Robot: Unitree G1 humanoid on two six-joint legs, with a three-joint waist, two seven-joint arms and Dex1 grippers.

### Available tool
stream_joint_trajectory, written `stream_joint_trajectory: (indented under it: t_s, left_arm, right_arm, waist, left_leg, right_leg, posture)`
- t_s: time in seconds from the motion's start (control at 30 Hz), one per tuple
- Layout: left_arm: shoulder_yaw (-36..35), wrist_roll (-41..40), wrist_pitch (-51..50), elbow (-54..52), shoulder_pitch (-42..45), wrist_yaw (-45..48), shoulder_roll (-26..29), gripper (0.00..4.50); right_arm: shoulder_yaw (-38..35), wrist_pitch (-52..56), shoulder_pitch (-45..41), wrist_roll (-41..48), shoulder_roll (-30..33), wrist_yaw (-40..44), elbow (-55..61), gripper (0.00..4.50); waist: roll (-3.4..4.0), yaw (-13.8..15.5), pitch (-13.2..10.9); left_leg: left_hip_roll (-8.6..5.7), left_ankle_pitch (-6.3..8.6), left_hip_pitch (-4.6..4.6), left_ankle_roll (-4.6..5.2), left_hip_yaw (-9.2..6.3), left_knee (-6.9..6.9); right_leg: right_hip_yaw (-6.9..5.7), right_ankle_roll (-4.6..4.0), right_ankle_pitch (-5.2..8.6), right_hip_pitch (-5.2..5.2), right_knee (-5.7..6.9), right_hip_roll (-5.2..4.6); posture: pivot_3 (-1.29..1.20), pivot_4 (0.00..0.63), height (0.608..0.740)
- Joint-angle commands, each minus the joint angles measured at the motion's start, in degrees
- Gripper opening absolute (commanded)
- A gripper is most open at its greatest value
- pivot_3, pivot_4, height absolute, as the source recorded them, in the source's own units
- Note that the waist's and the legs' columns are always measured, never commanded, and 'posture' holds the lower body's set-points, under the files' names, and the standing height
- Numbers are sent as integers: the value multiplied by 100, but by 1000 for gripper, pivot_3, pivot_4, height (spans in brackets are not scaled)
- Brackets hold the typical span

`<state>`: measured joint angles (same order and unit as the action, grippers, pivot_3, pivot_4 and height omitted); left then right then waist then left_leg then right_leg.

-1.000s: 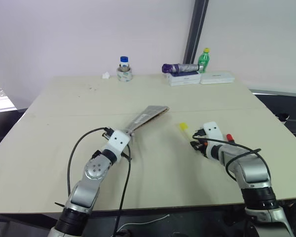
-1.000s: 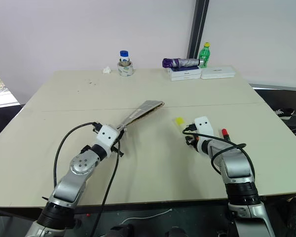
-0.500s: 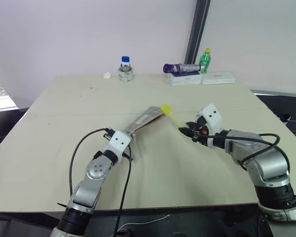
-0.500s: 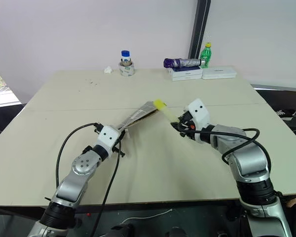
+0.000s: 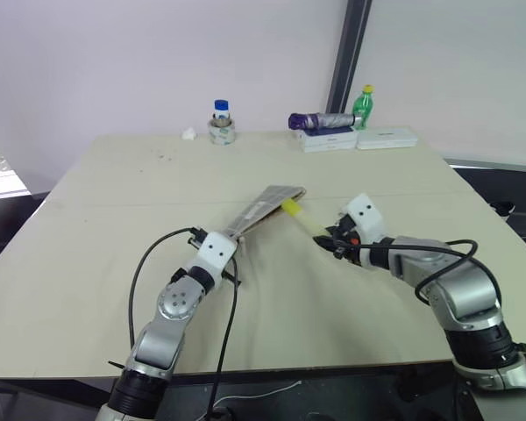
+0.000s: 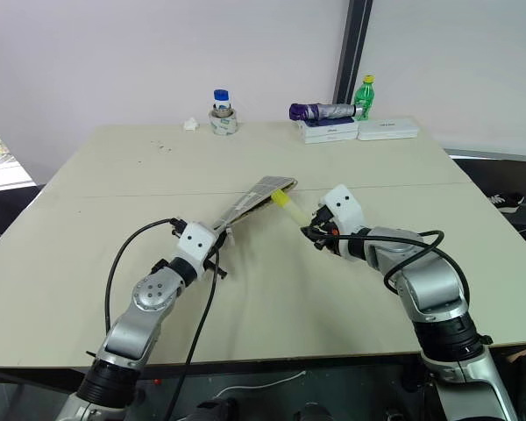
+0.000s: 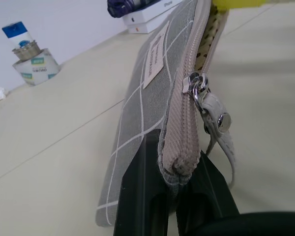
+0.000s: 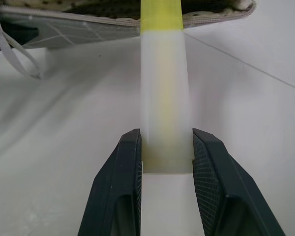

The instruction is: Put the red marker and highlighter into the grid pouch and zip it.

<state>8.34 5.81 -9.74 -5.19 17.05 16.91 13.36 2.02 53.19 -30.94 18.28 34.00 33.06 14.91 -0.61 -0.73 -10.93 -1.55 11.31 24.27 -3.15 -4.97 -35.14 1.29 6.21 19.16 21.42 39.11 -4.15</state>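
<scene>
While the left gripper (image 7: 174, 189) is pinching the near end of the grid pouch (image 5: 261, 209) with its black fingers (image 7: 137, 196) fully closed on the fabric just below the zipper pull (image 7: 201, 91), it is holding the pouch edge-up above the table (image 5: 114, 228), so the open mouth is running straight out ahead of that claw. The right gripper (image 8: 162, 162) is clamping the pale butt end of the highlighter (image 5: 303, 219), jaws partly closed around the barrel, and the stick is jutting ahead of its fingertips with the yellow cap (image 8: 160, 14) right at the far end of the pouch mouth; whether the cap has crossed the lip I cannot tell. The red marker is not something I am spotting from where I am standing. My judgement: the step is feeding the highlighter in, and it is going to go well only if the stick is lined up along the slot rather than across it, since it is now meeting the opening at an angle. Tilting the cap down between the two zipper edges, then sliding toward the left claw before releasing, looks safest. The left claw needs to be keeping its grip firm so the fabric is not folding shut under the push. Letting go early risks the stick rolling off onto the table.
</scene>
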Motion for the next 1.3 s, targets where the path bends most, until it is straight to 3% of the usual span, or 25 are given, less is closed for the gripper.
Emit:
stream_joint_trajectory:
  t_s: [0.03,0.33,0.47,0.83,1.07,1.3]
  left_arm:
    - [7,17,66,-253,11,8,10,0]
    - [308,331,492,-206,33,292,353,0]
    - [698,304,825,-251,-143,958,687,0]
    - [987,457,976,-280,-219,1466,934,0]
    - [446,59,305,-457,-200,1188,590,0]
    - [-142,-472,-731,-618,214,824,72,0]
  right_arm:
    - [21,-124,-45,-75,107,23,100,853]
    - [446,-354,29,-243,495,422,293,853]
    - [815,-477,141,-327,678,689,490,853]
    - [1259,-645,-133,-627,490,865,339,853]
    - [749,-715,-269,-536,597,888,314,4390]
    - [-158,-915,9,-496,1197,1008,-186,4390]
  waist:
    - [0,0,0]
    - [-1,-2,0]
    - [0,-11,0]
    - [0,-4,-1]
    - [-1,9,-1]
    - [-3,7,-1]
  left_leg:
    - [0,0,0,0,0,0]
    - [0,0,1,0,0,0]
    - [0,0,1,0,0,2]
    - [2,0,1,0,0,1]
    - [2,0,2,0,-2,0]
    - [1,0,3,0,-2,-4]
  right_leg:
    - [0,0,0,0,0,0]
    - [0,0,0,1,-1,0]
    - [0,0,0,1,-3,0]
    - [1,-1,0,1,-4,0]
    - [0,-1,0,1,-4,-1]
    - [-3,0,0,-2,-4,0]
  posture:
    - [0,150,737]
    - [0,150,737]
    - [0,150,737]
    - [0,150,737]
    - [0,150,737]
    - [0,150,737]
